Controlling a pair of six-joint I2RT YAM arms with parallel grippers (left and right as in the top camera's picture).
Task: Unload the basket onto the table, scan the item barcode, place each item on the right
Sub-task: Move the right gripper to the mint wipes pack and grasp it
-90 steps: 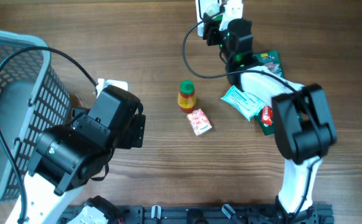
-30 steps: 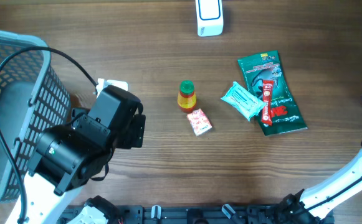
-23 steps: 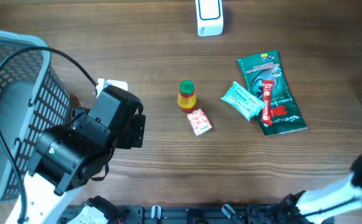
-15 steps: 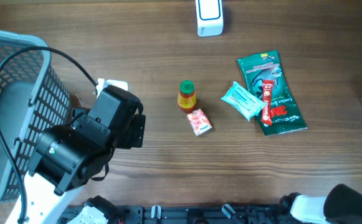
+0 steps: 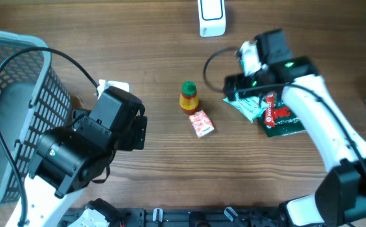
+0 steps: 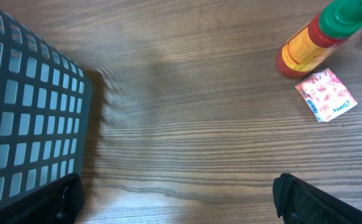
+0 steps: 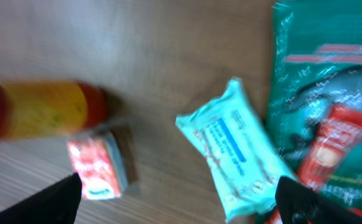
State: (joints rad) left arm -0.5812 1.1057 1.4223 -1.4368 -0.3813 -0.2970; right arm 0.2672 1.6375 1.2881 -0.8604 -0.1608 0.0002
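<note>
Although the right gripper (image 7: 177,202) hung just above the light-blue packet (image 7: 237,155), its jaws stood wide apart with nothing between them. The left gripper (image 6: 181,202) was likewise spread and empty, beside the basket (image 6: 25,112) and well apart from the goods.

All items lay on the table (image 5: 170,164). The light-blue packet touched the green bag (image 7: 318,68). The sauce bottle (image 5: 188,96) stood upright just beside the pink sachet (image 5: 201,123). The white scanner (image 5: 211,16) sat at the far edge.

Judgement: the task was under way, with the green-lidded jar already taken to the scanner and set down at the right. Remaining steps: grasp an item, probably the light-blue packet, carry it to the scanner and turn its code toward it. Which face carried the code could not be told.
</note>
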